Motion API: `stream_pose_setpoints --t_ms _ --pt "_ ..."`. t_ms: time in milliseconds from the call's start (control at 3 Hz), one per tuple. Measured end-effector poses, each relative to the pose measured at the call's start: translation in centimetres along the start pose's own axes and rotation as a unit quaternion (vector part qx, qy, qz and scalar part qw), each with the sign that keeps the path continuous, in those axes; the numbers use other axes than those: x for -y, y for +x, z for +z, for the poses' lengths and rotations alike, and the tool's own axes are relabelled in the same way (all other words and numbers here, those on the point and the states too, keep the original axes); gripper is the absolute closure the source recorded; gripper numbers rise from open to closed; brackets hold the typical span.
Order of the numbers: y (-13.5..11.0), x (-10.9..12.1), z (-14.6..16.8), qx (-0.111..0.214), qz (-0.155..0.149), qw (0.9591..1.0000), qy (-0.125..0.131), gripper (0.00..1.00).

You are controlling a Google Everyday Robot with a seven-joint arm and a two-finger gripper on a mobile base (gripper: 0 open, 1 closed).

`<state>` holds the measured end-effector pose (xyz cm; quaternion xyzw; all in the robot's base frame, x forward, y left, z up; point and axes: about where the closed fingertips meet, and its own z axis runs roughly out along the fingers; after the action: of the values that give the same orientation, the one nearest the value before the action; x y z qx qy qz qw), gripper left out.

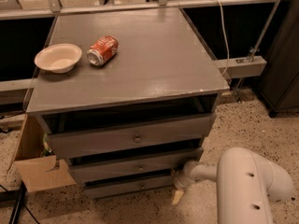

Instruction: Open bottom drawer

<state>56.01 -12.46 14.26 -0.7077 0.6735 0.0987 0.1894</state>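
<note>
The grey cabinet (140, 73) has three drawers, each with a small round knob. The bottom drawer (126, 186) is the lowest, with a shallow grey front that stands out a little from the frame, with a dark gap above it. My gripper (179, 186) is low by the floor at the right end of the bottom drawer's front, touching or almost touching it. The white arm (247, 185) reaches in from the lower right. The middle drawer (135, 167) and the top drawer (131, 138) sit above, each also slightly out.
A white bowl (58, 57) and a red soda can (103, 50) lying on its side rest on the cabinet top. A cardboard box (35, 167) stands against the cabinet's left side. A dark cabinet (282, 55) stands at the right, with speckled floor between.
</note>
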Motion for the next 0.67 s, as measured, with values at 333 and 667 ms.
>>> stream_pose_setpoints --t_ms 333,667 --pt "-0.07 -0.62 -0.4 -0.005 0.012 0.9998 -0.016 0.0" --pt "-0.1 -1.01 -0.68 -0.009 0.019 0.9995 -0.026 0.0"
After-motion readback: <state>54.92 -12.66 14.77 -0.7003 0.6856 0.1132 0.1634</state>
